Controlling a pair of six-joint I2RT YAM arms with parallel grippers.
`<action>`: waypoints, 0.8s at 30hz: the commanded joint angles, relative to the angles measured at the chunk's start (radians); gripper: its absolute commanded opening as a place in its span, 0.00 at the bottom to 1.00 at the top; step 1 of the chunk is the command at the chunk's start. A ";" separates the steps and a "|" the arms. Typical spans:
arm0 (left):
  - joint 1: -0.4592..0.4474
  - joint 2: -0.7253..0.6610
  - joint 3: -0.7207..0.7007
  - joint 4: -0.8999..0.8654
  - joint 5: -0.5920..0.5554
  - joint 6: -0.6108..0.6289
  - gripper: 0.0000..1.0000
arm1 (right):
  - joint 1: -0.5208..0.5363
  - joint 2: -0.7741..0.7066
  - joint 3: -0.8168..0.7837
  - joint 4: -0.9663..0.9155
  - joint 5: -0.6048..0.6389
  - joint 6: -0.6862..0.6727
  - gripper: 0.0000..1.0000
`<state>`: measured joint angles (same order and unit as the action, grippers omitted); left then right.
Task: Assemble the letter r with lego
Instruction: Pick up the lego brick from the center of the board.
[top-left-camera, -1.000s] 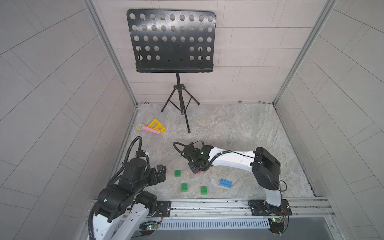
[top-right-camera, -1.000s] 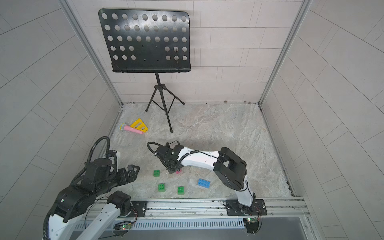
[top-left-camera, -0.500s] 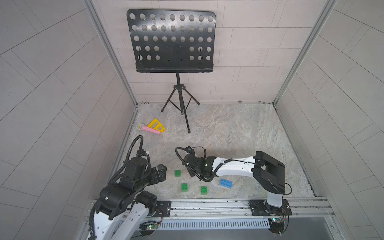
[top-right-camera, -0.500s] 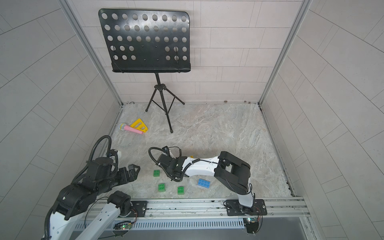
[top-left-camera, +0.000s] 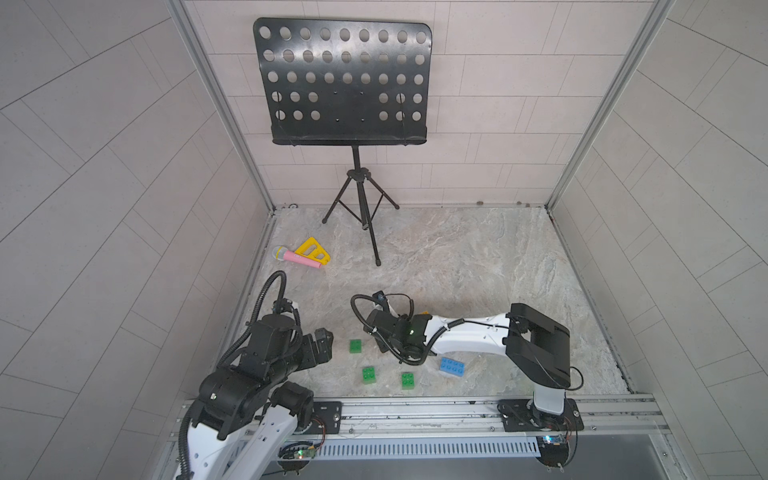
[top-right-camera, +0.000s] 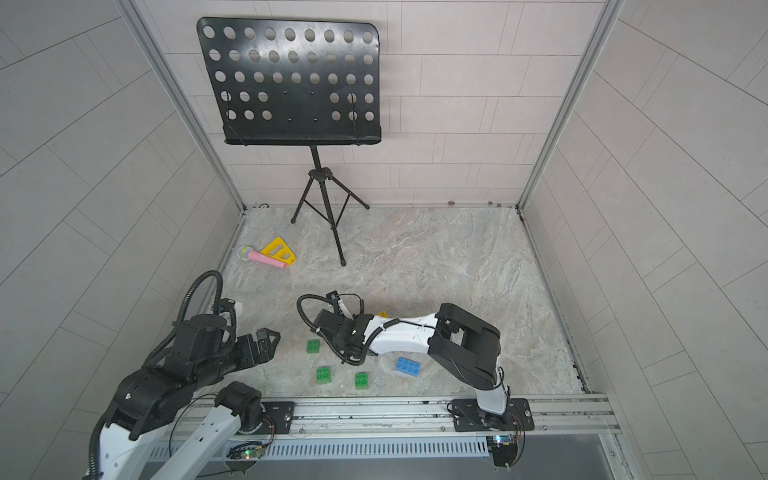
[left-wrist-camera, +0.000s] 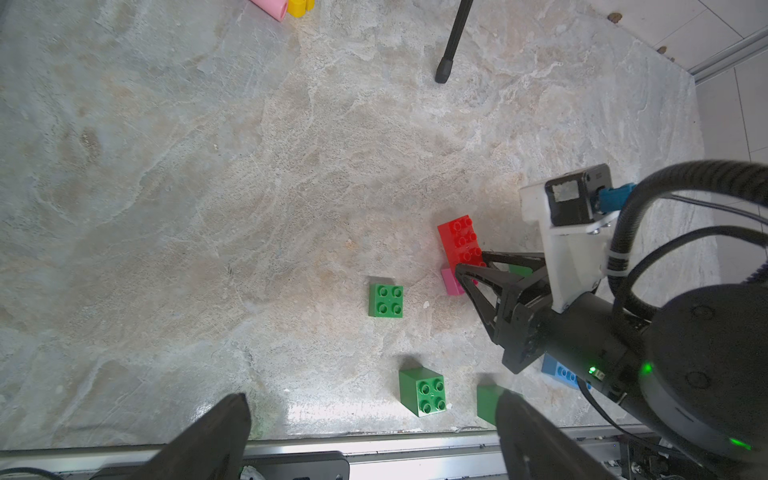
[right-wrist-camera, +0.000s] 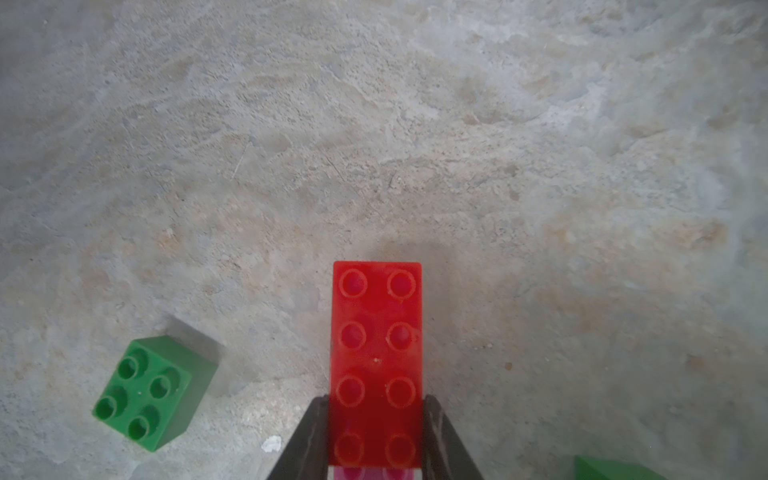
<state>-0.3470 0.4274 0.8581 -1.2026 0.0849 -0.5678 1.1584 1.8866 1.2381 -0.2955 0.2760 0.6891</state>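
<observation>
The right gripper (left-wrist-camera: 467, 266) has slid a bit lower, to the lower middle of both top views, squeezed tight on the long red brick (left-wrist-camera: 459, 237). A pink brick (left-wrist-camera: 449, 283) peeks out under it, so the r looks begun. The left gripper (left-wrist-camera: 370, 432) gapes open.

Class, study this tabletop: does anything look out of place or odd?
A pink microphone and a yellow triangle lie together by the left wall, far from the lego; neither is a brick. Nothing looks spilled or damaged.
</observation>
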 joint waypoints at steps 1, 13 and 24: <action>0.007 0.010 -0.005 0.002 -0.013 0.005 1.00 | 0.000 -0.109 0.064 -0.113 0.046 -0.049 0.00; 0.007 0.211 0.031 0.218 0.086 0.008 1.00 | -0.015 -0.490 -0.080 -0.290 0.146 -0.084 0.00; -0.084 0.611 0.100 0.455 0.239 0.070 0.99 | -0.051 -0.691 -0.350 -0.217 0.111 0.044 0.00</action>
<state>-0.3908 0.9825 0.9230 -0.8333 0.2787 -0.5449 1.1049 1.2186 0.9024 -0.5289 0.3843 0.6731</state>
